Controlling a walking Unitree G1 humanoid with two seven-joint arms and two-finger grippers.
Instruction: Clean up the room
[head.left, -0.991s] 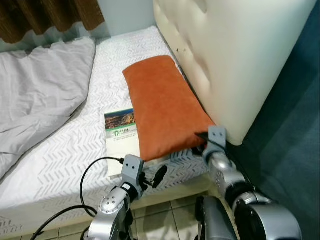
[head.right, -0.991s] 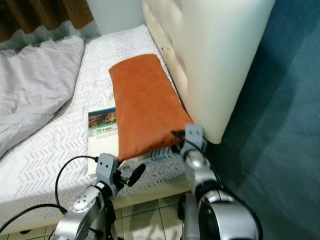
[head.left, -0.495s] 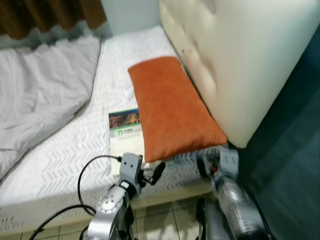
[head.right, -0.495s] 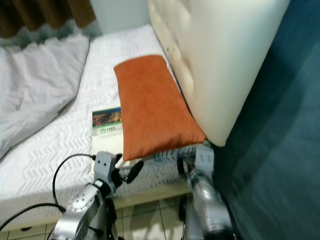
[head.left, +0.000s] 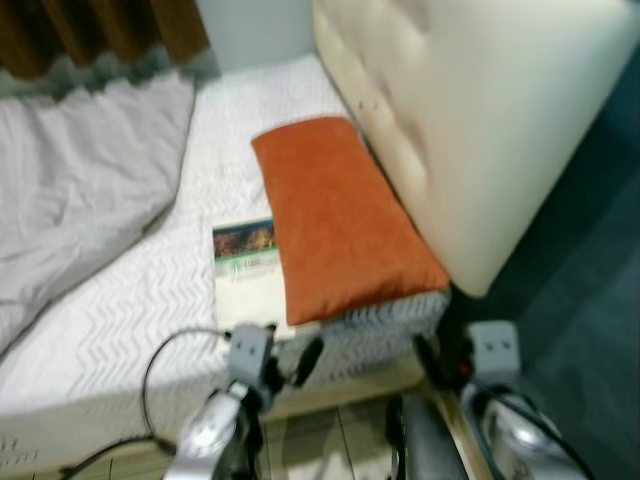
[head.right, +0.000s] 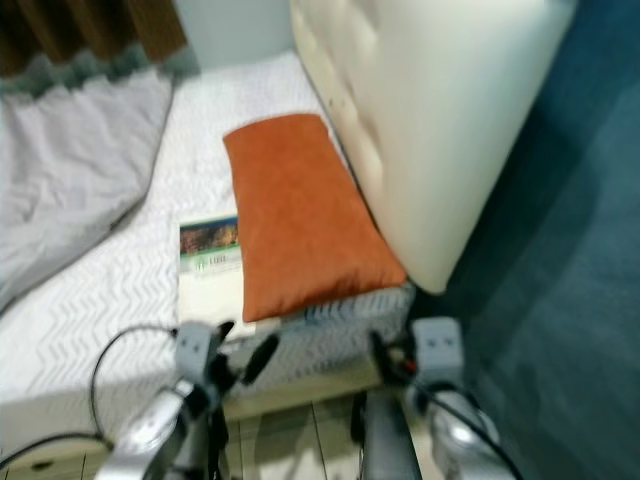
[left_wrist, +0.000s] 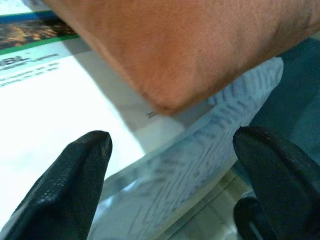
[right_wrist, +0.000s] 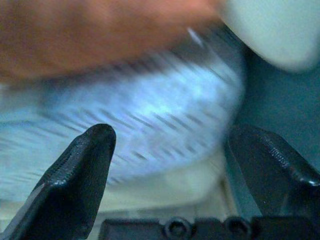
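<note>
Orange pillow (head.left: 340, 225) is laid on the bed (head.left: 130, 310) against the headboard (head.left: 470, 120), overlapping a booklet (head.left: 245, 275). Both end effectors, left (head.left: 285, 362) & right (head.left: 452, 352), are spread wide, empty, below the mattress edge. Booklet should be approached flat, w/o snagging the pillow. Vs. 1 s ago, right end effector has been pulled off the pillow corner.

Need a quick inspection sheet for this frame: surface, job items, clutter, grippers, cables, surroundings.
Surface: bed with white patterned sheet; frames blurred.
Job's things: orange pillow lying along the headboard; booklet flat beside it, one edge tucked under the pillow.
Clutter: grey blanket rumpled on the bed's far side.
Grippers: left gripper open, at the bed's edge below the pillow corner; right gripper open, at the mattress corner.
Cables: black cable looping from the left wrist.
Surroundings: brown curtain, teal wall, tiled floor.
</note>
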